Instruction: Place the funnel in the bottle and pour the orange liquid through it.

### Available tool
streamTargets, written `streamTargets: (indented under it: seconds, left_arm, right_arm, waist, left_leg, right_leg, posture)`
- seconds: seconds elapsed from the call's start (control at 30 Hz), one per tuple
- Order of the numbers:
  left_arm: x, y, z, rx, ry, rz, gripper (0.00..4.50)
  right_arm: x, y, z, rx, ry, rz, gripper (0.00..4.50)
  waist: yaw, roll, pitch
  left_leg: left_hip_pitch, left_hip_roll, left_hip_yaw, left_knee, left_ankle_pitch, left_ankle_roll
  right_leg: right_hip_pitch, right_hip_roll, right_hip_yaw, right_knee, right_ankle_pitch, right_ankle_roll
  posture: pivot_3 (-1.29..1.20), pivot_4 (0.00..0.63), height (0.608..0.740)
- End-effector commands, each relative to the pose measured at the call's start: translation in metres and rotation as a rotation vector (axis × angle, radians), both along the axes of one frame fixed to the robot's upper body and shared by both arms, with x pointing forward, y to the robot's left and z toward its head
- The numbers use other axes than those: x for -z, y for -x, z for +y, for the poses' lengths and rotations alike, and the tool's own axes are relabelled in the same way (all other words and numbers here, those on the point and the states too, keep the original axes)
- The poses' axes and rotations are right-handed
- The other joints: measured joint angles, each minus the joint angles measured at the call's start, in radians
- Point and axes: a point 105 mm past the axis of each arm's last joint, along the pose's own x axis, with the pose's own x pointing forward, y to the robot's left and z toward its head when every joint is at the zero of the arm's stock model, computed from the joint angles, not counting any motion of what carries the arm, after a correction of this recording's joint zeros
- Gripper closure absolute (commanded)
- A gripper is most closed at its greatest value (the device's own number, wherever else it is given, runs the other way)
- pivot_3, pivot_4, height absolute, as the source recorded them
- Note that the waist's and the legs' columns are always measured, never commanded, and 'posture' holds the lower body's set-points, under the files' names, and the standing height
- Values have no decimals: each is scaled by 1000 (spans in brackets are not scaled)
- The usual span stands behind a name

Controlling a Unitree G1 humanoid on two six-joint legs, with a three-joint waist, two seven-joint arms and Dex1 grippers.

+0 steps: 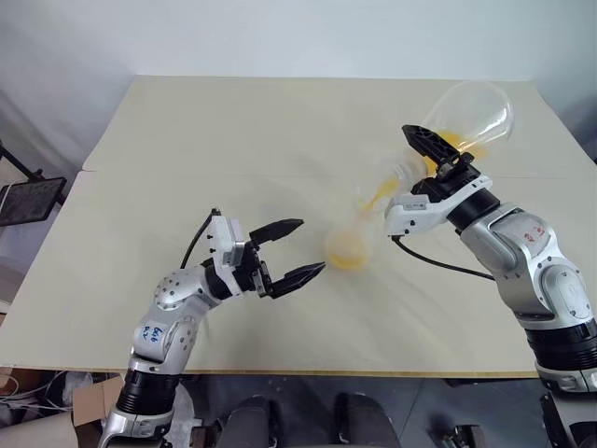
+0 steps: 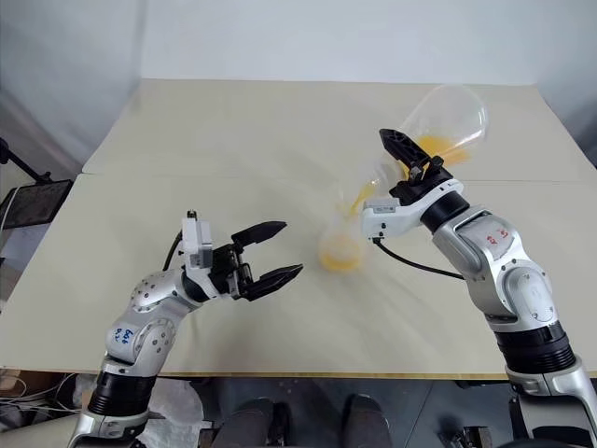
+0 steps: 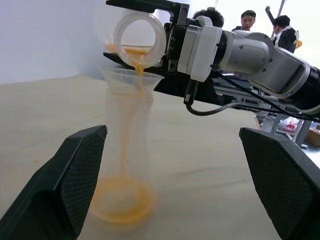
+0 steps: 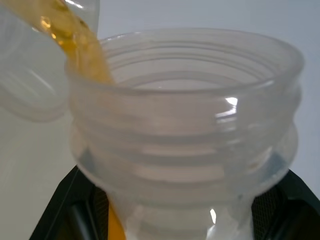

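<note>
The clear bottle [image 1: 350,235] stands upright mid-table with the small clear funnel [image 3: 132,80] seated in its neck. My right gripper [image 1: 431,161] is shut on the neck of a big round-bellied clear flask [image 1: 471,117], tilted mouth-down over the funnel. Orange liquid [image 3: 137,62] runs in a thin stream from the flask's mouth [image 3: 140,37] into the funnel and pools in the bottle's base [image 1: 347,252]; some still lies inside the flask [image 1: 448,140]. My left gripper [image 1: 311,246] is open just left of the bottle, its fingers [image 3: 65,185] on either side and not touching it.
The beige table [image 1: 233,140] has a seam running across its middle and its front edge close below my arms. A black stand [image 1: 28,201] sits off the table's left side. Several people [image 3: 247,20] are beyond the table's right side.
</note>
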Motion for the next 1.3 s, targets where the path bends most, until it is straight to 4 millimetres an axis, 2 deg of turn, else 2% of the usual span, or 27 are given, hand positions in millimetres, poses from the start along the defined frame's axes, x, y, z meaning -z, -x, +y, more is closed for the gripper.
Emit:
streamTargets:
  seconds: [0.03, 1.3]
  left_arm:
    - [-9, 4, -4, 10, 8, -49, 0]
    - [-7, 7, -6, 2, 25, -38, 0]
  right_arm:
    - [-22, 6, -2, -5, 14, -90, 1693]
    - [-24, 7, -1, -10, 65, -134, 1693]
  waist:
    - [0, 0, 0]
    - [0, 0, 0]
  left_leg:
    - [0, 0, 0, 0, 0, 0]
    - [0, 0, 0, 0, 0, 0]
  right_leg:
    - [0, 0, 0, 0, 0, 0]
    - [0, 0, 0, 0, 0, 0]
  posture:
    - [0, 150, 740]
    - [0, 150, 740]
